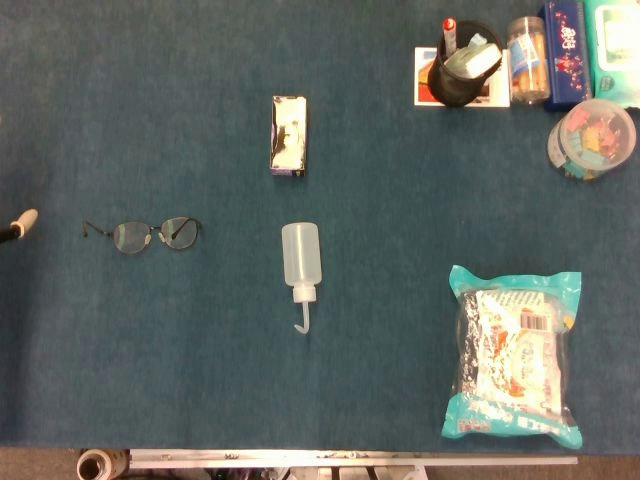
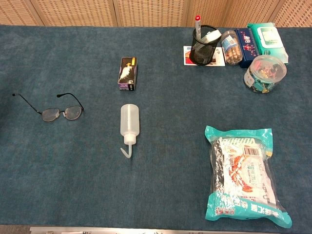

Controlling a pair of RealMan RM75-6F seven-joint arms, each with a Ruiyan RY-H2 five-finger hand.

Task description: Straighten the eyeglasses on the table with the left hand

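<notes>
Thin metal-framed eyeglasses (image 1: 150, 234) lie on the blue felt-like table covering (image 1: 180, 380), lenses facing the robot and both slender temples splayed open behind, which suggests they sit squared to the table edge. The left hand (image 1: 14, 228) shows only as one pale fingertip at the frame's left edge, apart from the glasses (its posture cannot be told). The right hand is out of view. Nearby lies a translucent plastic squeeze bottle (image 1: 300, 262) with hooked nozzle.

Thin dark metal-framed eyeglasses (image 2: 54, 108) lie on matt, felt-like blue cloth covering the table (image 2: 73, 185). Right of them, a translucent plastic squeeze bottle (image 2: 129, 124) and a glossy plastic packet (image 2: 245, 176).
</notes>
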